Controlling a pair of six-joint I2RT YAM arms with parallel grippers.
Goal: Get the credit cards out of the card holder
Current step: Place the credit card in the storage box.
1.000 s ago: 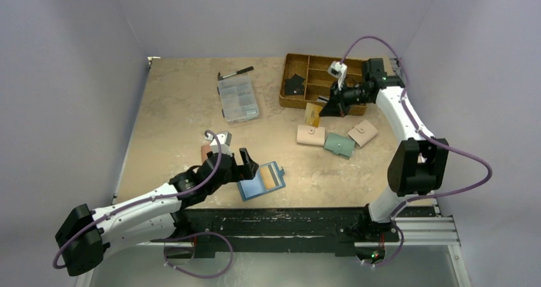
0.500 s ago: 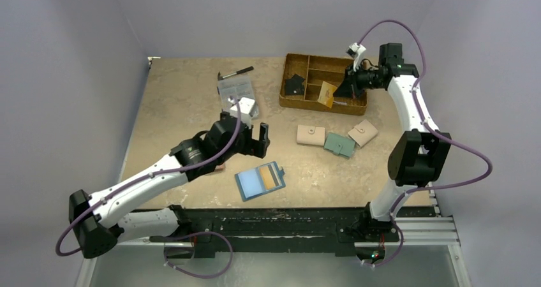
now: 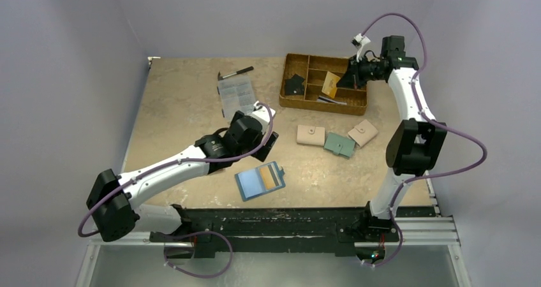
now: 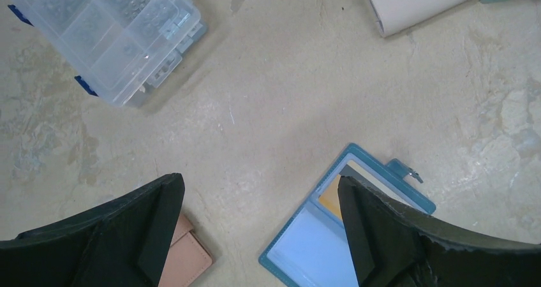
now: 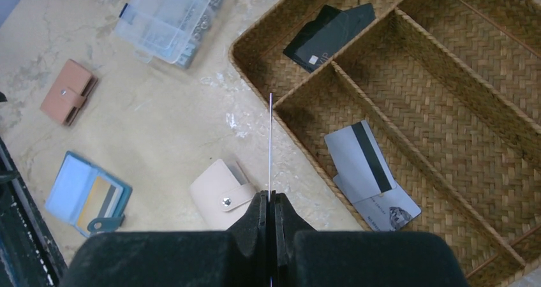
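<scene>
The blue card holder (image 3: 260,180) lies open near the table's front, with a tan card (image 3: 272,178) and a grey strip showing in its right pocket. It also shows in the left wrist view (image 4: 317,252) and the right wrist view (image 5: 83,194). My left gripper (image 3: 268,141) (image 4: 258,188) is open and empty, hovering just behind the holder. My right gripper (image 3: 349,76) (image 5: 271,201) is shut on a tan card (image 3: 330,83), seen edge-on (image 5: 270,143), over the wicker tray (image 3: 288,100). A black card (image 5: 328,35) and greyish cards (image 5: 370,172) lie in the tray.
A clear plastic parts box (image 3: 237,97) and a hammer (image 3: 236,73) lie at the back left. Beige (image 3: 311,135), teal-green (image 3: 339,145) and beige (image 3: 362,132) wallets lie right of centre. A pink wallet (image 4: 185,261) lies by my left finger.
My right gripper has carried the tan card from the tray's front edge up over its compartments. My left arm has swung up and right, from beside the holder to behind it.
</scene>
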